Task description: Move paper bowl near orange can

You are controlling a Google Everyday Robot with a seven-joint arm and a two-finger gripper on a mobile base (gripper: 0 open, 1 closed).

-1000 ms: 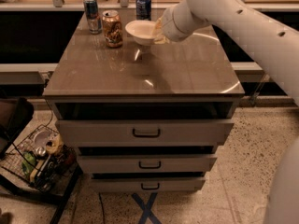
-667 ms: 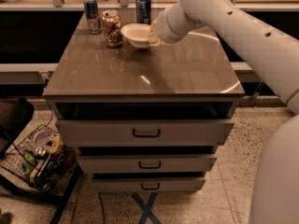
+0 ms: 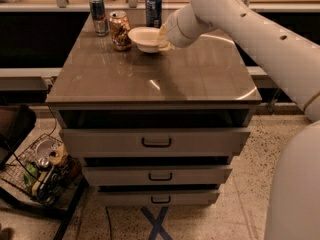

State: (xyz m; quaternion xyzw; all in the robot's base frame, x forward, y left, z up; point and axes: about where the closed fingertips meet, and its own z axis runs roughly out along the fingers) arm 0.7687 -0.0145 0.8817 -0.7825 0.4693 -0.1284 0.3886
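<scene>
While the gripper point(image 3: 163, 38) releases the paper bowl point(image 3: 145, 37) at upper centre, any leftward drift could topple the orange can point(image 3: 120, 30) just beside it

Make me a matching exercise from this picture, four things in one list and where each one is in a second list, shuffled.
1 paper bowl
2 orange can
3 dark blue can
4 gripper

A at the back edge, behind the bowl
B at the bowl's right rim
C between orange can and gripper
D just left of the bowl

Pairs: 1-C, 2-D, 3-A, 4-B
</scene>
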